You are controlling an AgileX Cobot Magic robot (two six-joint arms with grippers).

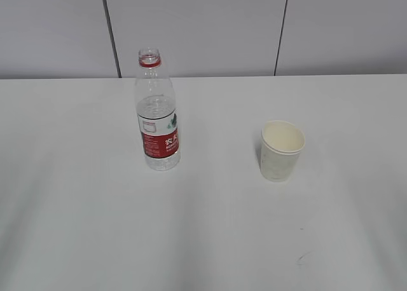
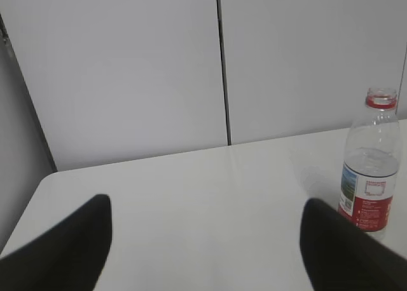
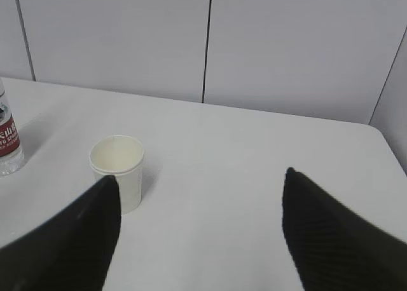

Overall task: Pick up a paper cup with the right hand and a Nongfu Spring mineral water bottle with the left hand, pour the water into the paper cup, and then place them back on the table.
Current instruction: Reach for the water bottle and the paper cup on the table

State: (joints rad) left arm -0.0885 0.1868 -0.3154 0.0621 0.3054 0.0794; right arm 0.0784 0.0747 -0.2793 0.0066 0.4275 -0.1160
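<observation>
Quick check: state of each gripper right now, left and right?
Left hand: open, holding nothing; bottle stands off to its right.
Right hand: open, holding nothing; paper cup ahead.

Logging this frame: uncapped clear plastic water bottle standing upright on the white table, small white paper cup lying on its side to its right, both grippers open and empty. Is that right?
One error: the small white paper cup is not on its side. It stands upright, mouth up, as the exterior view shows. The rest holds: the uncapped clear plastic water bottle stands upright on the white table, and the left gripper and right gripper are open and empty.
</observation>
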